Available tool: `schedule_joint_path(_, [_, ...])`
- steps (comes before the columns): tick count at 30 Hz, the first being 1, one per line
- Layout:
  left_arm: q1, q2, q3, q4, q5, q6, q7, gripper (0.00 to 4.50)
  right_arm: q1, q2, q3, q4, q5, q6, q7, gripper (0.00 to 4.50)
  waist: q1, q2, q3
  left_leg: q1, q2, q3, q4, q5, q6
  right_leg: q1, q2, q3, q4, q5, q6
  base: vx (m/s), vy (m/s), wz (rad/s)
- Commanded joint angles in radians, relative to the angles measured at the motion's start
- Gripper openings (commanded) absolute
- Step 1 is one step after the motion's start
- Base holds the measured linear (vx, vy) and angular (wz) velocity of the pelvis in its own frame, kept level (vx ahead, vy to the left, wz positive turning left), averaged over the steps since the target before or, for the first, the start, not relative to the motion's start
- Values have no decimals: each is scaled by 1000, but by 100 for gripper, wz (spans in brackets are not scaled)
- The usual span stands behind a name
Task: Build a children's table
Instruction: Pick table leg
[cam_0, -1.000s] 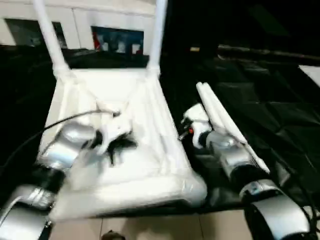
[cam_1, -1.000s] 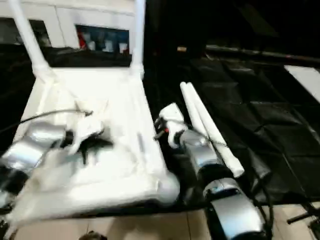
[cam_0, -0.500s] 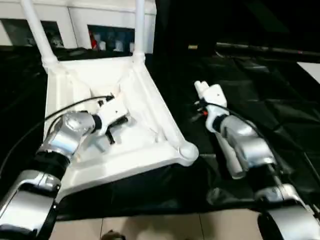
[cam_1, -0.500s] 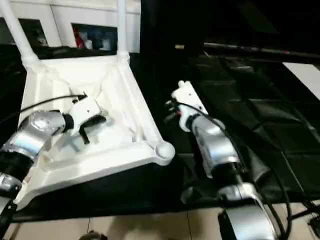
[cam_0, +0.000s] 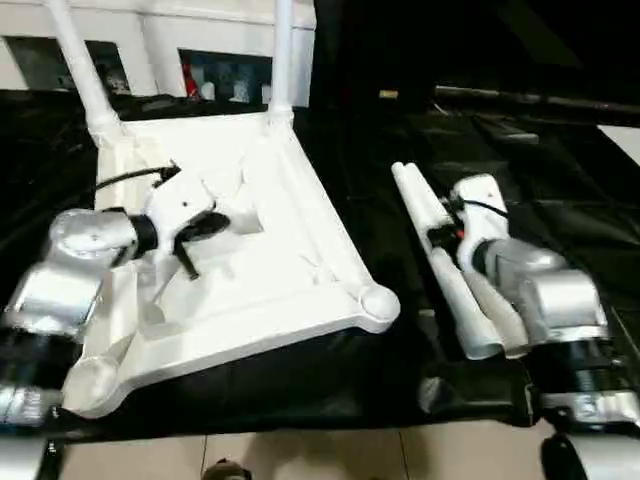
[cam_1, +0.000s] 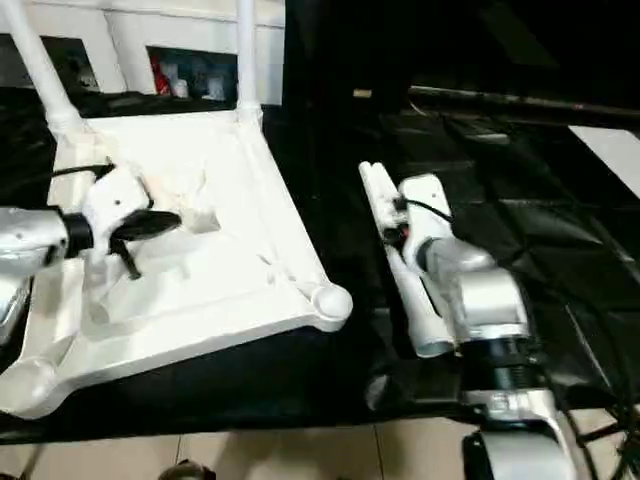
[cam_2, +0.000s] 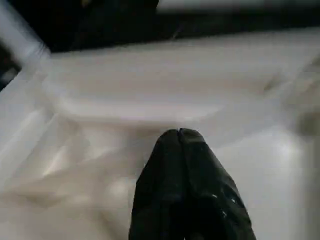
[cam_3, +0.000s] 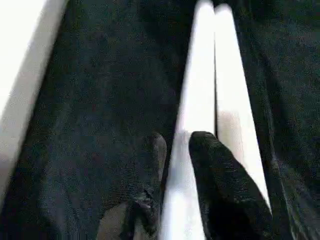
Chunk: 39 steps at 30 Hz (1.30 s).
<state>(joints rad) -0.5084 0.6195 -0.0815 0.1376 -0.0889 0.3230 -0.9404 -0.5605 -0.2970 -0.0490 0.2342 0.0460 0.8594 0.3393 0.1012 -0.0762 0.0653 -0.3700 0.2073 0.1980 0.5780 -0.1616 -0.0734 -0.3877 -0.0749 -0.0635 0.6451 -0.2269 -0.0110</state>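
Note:
The children's table's white tabletop (cam_0: 290, 250) lies underside up on the black cloth. Two legs (cam_0: 280, 60) stand upright in its far corner sockets, and the near right socket (cam_0: 378, 303) is bare. My left gripper (cam_2: 179, 134) hovers shut over the ribbed underside, holding nothing. Two loose white legs (cam_0: 445, 275) lie side by side on the cloth to the right of the tabletop. My right gripper (cam_3: 175, 137) is low over them, open, with one black finger (cam_3: 210, 150) on each side of the nearer leg (cam_3: 192, 90).
The black-draped work table (cam_0: 560, 190) stretches to the right and back. Its near edge drops to a tiled floor (cam_0: 300, 455). White cabinets (cam_0: 170, 40) stand behind the tabletop. A black cable (cam_0: 130, 178) runs from my left wrist.
My right gripper has come down onto the loose legs and its fingers have parted. My left gripper has stayed shut over the underside, shifting left. The camera has also moved.

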Motion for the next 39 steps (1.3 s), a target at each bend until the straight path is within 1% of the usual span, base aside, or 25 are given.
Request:
schedule_joint_path(1, [7,-14,0,-91,-75,69,-29,0,-8,-14,-10,-24,2,53,-7,145,1,10,-66,23,28,-11,-62,-155,-61,35,-67,53,-72,-91,-184,0,0,0])
schedule_joint_path(2, [37,-10,-24,-155,-108,110,-59,0,-13,-23,-4,-17,8,105,-5,156,1,6,-65,24,28,-10,-62,-155,-60,34,-65,54,-75,-95,-179,0,0,0])
schedule_joint_path(3, [51,-10,-41,-172,-110,119,-67,0,-13,-25,-2,-14,3,126,-11,164,-1,0,-64,20,26,-11,-63,-143,-57,38,-64,53,-74,-95,-170,0,0,0])
schedule_joint_path(5, [70,-14,-60,-204,-112,137,-72,0,-11,-24,-7,-19,4,165,-22,179,0,3,-65,21,25,-10,-61,-136,-56,36,-62,55,-76,-105,-151,0,0,0])
schedule_joint_path(7, [83,-21,-66,-244,-124,182,-76,0,-11,-26,-7,-26,1,194,-34,195,-3,-3,-66,20,25,-10,-61,-127,-57,37,-62,55,-77,-112,-136,0,0,0])
schedule_joint_path(8, [87,-22,-72,-265,-137,210,-84,0,-11,-29,-3,-27,-7,194,-40,203,-3,-3,-67,20,25,-10,-61,-123,-59,37,-62,55,-75,-108,-135,0,0,0])
schedule_joint_path(10, [92,-24,-77,-301,-163,265,-84,34,-12,-33,-1,-29,-15,195,-47,222,-5,-3,-66,20,24,-10,-60,-109,-63,37,-60,54,-72,-89,-139,0,0,0])
schedule_joint_path(12, [99,-23,-88,-337,-184,306,-77,45,-17,-36,-5,-33,-12,210,-46,234,-7,-7,-66,19,23,-9,-59,-109,-62,38,-59,54,-73,-87,-136,0,0,0])
schedule_joint_path(13, [100,-23,-90,-344,-187,311,-76,54,-18,-38,-4,-34,-11,214,-46,243,-7,-7,-65,19,23,-10,-59,-109,-61,38,-58,54,-74,-91,-132,0,0,0])
schedule_joint_path(14, [104,-23,-93,-353,-190,317,-71,79,-18,-40,-3,-36,-12,221,-46,266,-8,-10,-66,18,22,-9,-58,-107,-58,39,-58,54,-75,-92,-129,0,0,0])
schedule_joint_path(18, [112,-25,-103,-369,-184,323,-62,94,-15,-49,7,-37,1,259,-26,281,-9,-11,-66,19,22,-10,-58,-99,-60,38,-56,54,-75,-94,-116,0,0,0])
schedule_joint_path(19, [113,-26,-106,-372,-181,325,-60,107,-14,-49,6,-35,6,272,-22,300,-9,-12,-67,18,22,-10,-58,-100,-60,39,-56,54,-75,-93,-115,0,0,0])
schedule_joint_path(20, [116,-27,-109,-382,-177,335,-56,122,-11,-49,5,-31,19,295,-13,312,-8,-17,-67,18,22,-10,-58,-98,-60,40,-56,53,-74,-95,-113,0,0,0])
schedule_joint_path(23, [117,-27,-114,-402,-179,361,-45,139,-10,-48,-1,-12,36,323,-6,331,-9,-18,-67,20,23,-11,-58,-103,-64,39,-57,53,-74,-89,-115,0,0,0])
schedule_joint_path(24, [117,-25,-117,-405,-180,364,-42,153,-10,-49,-1,-2,35,325,-8,344,-10,-21,-68,20,24,-10,-57,-102,-66,38,-56,52,-73,-89,-116,0,0,0])
schedule_joint_path(25, [116,-23,-121,-408,-181,366,-39,153,-11,-48,-2,8,35,326,-8,344,-9,-20,-68,20,24,-11,-57,-101,-68,38,-57,52,-73,-89,-117,0,0,0])
schedule_joint_path(27, [115,-22,-125,-409,-181,367,-36,175,-13,-46,-7,23,40,334,-5,355,-8,-21,-68,20,23,-10,-57,-99,-69,38,-57,53,-73,-89,-116,0,0,0])
schedule_joint_path(28, [115,-21,-128,-412,-181,368,-35,183,-14,-42,-13,39,52,344,7,355,-7,-24,-68,20,23,-10,-56,-101,-71,38,-57,53,-73,-89,-116,0,0,0])
schedule_joint_path(32, [112,-20,-131,-421,-181,374,-31,217,-12,-31,-24,62,63,349,12,355,-8,-24,-68,20,23,-11,-56,-106,-79,38,-57,52,-74,-92,-117,0,0,0])
schedule_joint_path(33, [111,-20,-132,-421,-180,375,-31,229,-12,-29,-23,63,65,350,13,355,-7,-29,-69,19,23,-11,-56,-98,-78,40,-58,52,-71,-83,-118,0,0,0])
schedule_joint_path(35, [111,-18,-133,-425,-178,377,-28,238,-14,-22,-24,60,77,354,19,355,-7,-28,-70,19,23,-11,-55,-89,-76,40,-57,52,-70,-66,-119,0,0,0])
schedule_joint_path(36, [111,-18,-133,-426,-179,378,-28,250,-16,-20,-24,61,78,353,21,355,-7,-33,-70,19,23,-11,-55,-86,-75,41,-57,51,-70,-63,-119,0,0,0])
schedule_joint_path(37, [110,-17,-133,-426,-178,377,-25,267,-17,-20,-10,61,75,351,22,355,-7,-31,-70,19,23,-11,-55,-85,-76,40,-57,51,-70,-63,-120,0,0,0])
schedule_joint_path(38, [109,-17,-134,-426,-177,377,-23,272,-19,-18,-5,61,75,351,22,355,-7,-31,-69,20,23,-11,-55,-86,-77,40,-57,51,-70,-63,-120,0,0,0])
schedule_joint_path(39, [108,-16,-135,-426,-177,377,-21,279,-19,-17,-3,60,75,352,22,355,-7,-33,-69,20,23,-11,-55,-88,-78,40,-57,51,-70,-66,-120,0,0,0])
